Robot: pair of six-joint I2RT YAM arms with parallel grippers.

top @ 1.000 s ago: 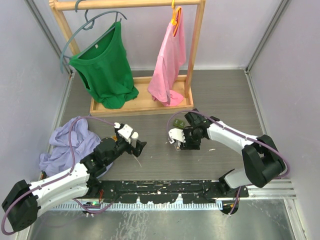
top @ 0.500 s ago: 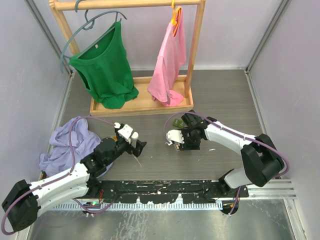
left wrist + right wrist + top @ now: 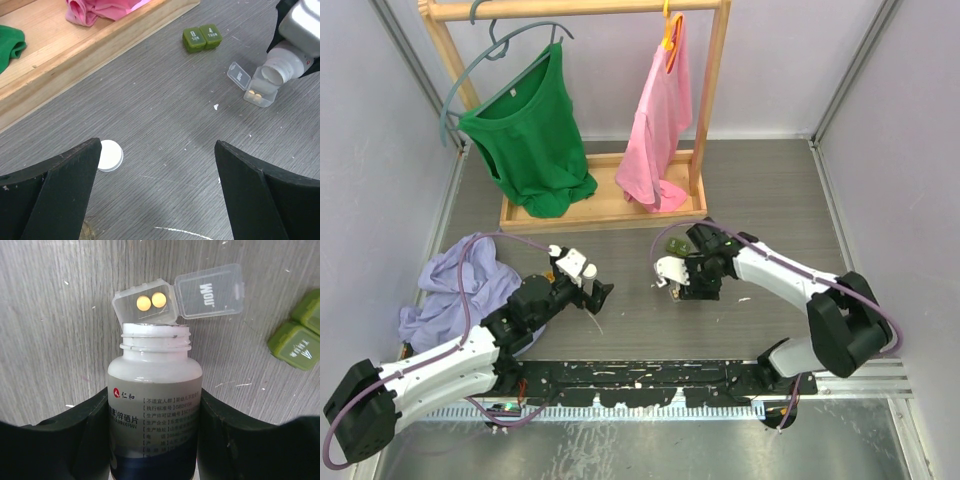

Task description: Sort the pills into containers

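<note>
I'm in the pouring step. My right gripper point(image 3: 682, 277) is clamped on the open pill bottle point(image 3: 155, 385), whose mouth is just beside the clear box point(image 3: 131, 315), upper middle of the right wrist view. Its lid is flipped open and two yellow pills point(image 3: 143, 302) lie inside. The green box point(image 3: 295, 335) sits shut at the right edge. The left gripper point(image 3: 157, 167) hangs spread and empty. Next, I judge, comes a gentle tilt that keeps the mouth aimed into the box.

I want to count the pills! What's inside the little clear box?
The clear box holds two yellow pills side by side, its lid flipped open. The white bottle in the right pincer covers its near edge, so anything there is hidden.
</note>
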